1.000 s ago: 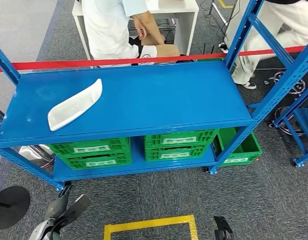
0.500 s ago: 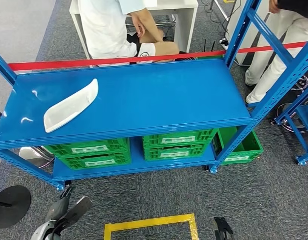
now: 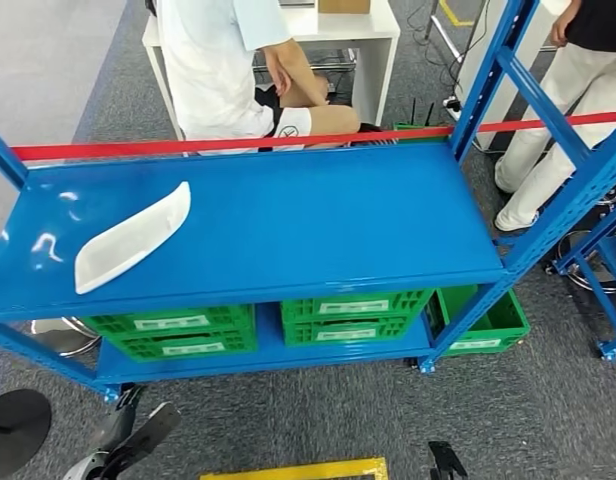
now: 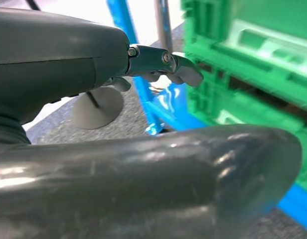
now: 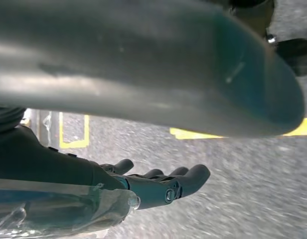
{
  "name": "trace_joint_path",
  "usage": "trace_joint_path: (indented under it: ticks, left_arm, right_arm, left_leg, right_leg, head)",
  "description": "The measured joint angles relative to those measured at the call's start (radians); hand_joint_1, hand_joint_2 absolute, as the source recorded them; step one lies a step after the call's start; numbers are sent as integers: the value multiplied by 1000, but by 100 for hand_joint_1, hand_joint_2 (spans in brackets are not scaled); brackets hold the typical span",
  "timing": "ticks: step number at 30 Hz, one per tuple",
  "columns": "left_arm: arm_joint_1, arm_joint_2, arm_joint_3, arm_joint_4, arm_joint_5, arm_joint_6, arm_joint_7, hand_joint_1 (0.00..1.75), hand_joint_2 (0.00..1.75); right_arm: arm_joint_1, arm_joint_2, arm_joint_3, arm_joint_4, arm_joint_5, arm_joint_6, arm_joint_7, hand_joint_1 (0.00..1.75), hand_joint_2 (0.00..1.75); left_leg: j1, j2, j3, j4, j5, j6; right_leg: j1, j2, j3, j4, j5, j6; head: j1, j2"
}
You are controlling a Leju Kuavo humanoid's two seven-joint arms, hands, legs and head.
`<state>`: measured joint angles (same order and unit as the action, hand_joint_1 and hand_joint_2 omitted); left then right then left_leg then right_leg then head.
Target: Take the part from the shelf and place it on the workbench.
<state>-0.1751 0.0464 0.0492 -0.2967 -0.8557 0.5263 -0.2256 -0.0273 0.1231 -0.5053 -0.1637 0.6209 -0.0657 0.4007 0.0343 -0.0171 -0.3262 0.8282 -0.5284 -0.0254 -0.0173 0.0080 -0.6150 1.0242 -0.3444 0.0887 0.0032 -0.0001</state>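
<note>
Grey carpet, blue metal shelf (image 3: pixel 290 215). Long white curved plastic part (image 3: pixel 131 237) lies on its top, left side. Left hand (image 3: pixel 131 435) and right hand (image 3: pixel 444 462) hang low, fingers apart, empty. Risk: smooth shallow part likely slides when grasped.

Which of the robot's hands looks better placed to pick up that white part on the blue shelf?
Probably the left: the white part lies at the shelf's left end, above the left hand; the right hand hangs far off.

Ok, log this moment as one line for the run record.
phase: approach | white part on blue shelf, untouched | left robot hand low, empty | right robot hand low, empty
</note>
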Motion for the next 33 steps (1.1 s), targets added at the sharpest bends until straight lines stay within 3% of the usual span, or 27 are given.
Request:
trace_joint_path:
  ticks: [3,5,6,8,9,10,11,13,14,15,17,20,23,26,29,31,33]
  left_arm:
    - [-2,0,0,0,0,3,1,0,0]
    - [-7,0,-1,-2,-1,4,2,0,0]
    - [-10,0,-1,-3,-2,6,2,0,0]
    - [-9,-2,-2,-3,-5,14,2,0,0]
    - [-6,-4,-3,-2,-7,18,2,0,0]
    - [-3,-5,-3,-2,-9,22,2,0,0]
    - [-2,-5,-3,-1,-11,25,2,0,0]
    - [2,-3,-3,-1,-12,29,2,0,0]
    - [7,-1,-3,1,-12,30,2,0,0]
    - [14,-1,-4,4,-12,31,2,0,0]
    - [26,-2,-4,9,-11,36,3,0,0]
    - [19,-3,-6,7,-16,60,1,0,0]
    - [41,-1,-12,6,-28,84,-3,0,0]
    - [62,10,-31,-8,-47,71,8,0,0]
    - [44,23,-56,-52,-60,29,31,0,0]
    - [31,29,-74,-84,-62,6,39,0,0]
    - [12,34,-93,-120,-62,-8,44,0,0]
  right_arm:
    - [3,-1,-1,2,2,0,2,0,0]
    - [6,-1,-3,1,4,-1,2,0,0]
    - [10,-1,-3,1,4,-1,1,0,0]
    - [30,-1,-3,6,4,-1,0,0,0]
    - [40,-1,-4,9,5,-1,1,0,0]
    - [48,-1,-4,12,5,-1,2,0,0]
    - [51,-1,-5,14,5,-1,2,0,0]
    - [47,-1,-5,15,6,-1,2,0,0]
    - [45,-1,-5,15,6,-1,1,0,0]
    - [44,-1,-5,15,6,-1,1,0,0]
    - [45,-3,-7,16,6,-3,2,0,0]
    - [41,-5,-9,15,8,-5,4,0,0]
    - [51,-7,-13,18,8,-6,4,0,0]
    - [67,-9,-21,22,8,-6,8,0,0]
    - [59,-10,-26,23,8,-5,7,0,0]
    - [51,-10,-28,23,7,-5,5,0,0]
    - [42,-10,-31,22,7,-5,5,0,0]
  left_leg:
    - [-2,-1,0,-8,-4,-18]
    - [-2,2,-2,3,-34,-26]
    - [-2,3,-4,34,-67,-30]
    - [-2,5,-24,150,-141,-38]
    - [-1,5,-40,208,-153,-39]
    - [-2,5,-61,243,-133,-37]
    - [-2,6,-82,245,-83,-33]
    - [-2,7,-117,166,67,-23]
    - [-4,7,-130,128,123,-20]
    - [-6,8,-140,104,156,-17]
    - [-9,9,-162,105,164,-16]
    - [-3,7,-188,105,162,-16]
    - [2,0,-172,98,151,-19]
    - [5,-2,-141,71,119,-24]
    - [7,-2,-113,27,78,-7]
    - [4,-2,-107,23,75,4]
    - [-2,-3,-105,25,77,7]
  right_leg:
    - [4,0,5,-8,-22,-21]
    - [-3,5,33,-53,-53,-34]
    - [-8,7,60,-83,-67,-41]
    - [-11,7,132,-136,-86,-53]
    - [-11,6,166,-158,-89,-54]
    - [-11,5,197,-178,-93,-54]
    - [-11,7,221,-196,-95,-53]
    - [-11,13,253,-219,-101,-48]
    - [-9,18,259,-223,-104,-43]
    - [-8,22,257,-221,-108,-37]
    - [-3,26,237,-216,-115,-32]
    - [1,23,211,-224,-104,-41]
    - [2,22,236,-254,-101,-38]
    - [4,20,254,-265,-103,-27]
    - [4,19,253,-252,-103,-4]
    - [2,19,253,-244,-102,-1]
    - [-2,18,250,-234,-101,-2]
  head:
    - [-2,0]
    - [-6,0]
    - [-8,0]
    - [-14,0]
    - [-14,0]
    - [-15,0]
    - [-15,0]
    - [-15,0]
    - [-16,0]
    - [-16,0]
    - [-17,0]
    - [-14,0]
    - [-12,0]
    - [-12,0]
    - [-9,0]
    - [-6,0]
    - [-5,0]
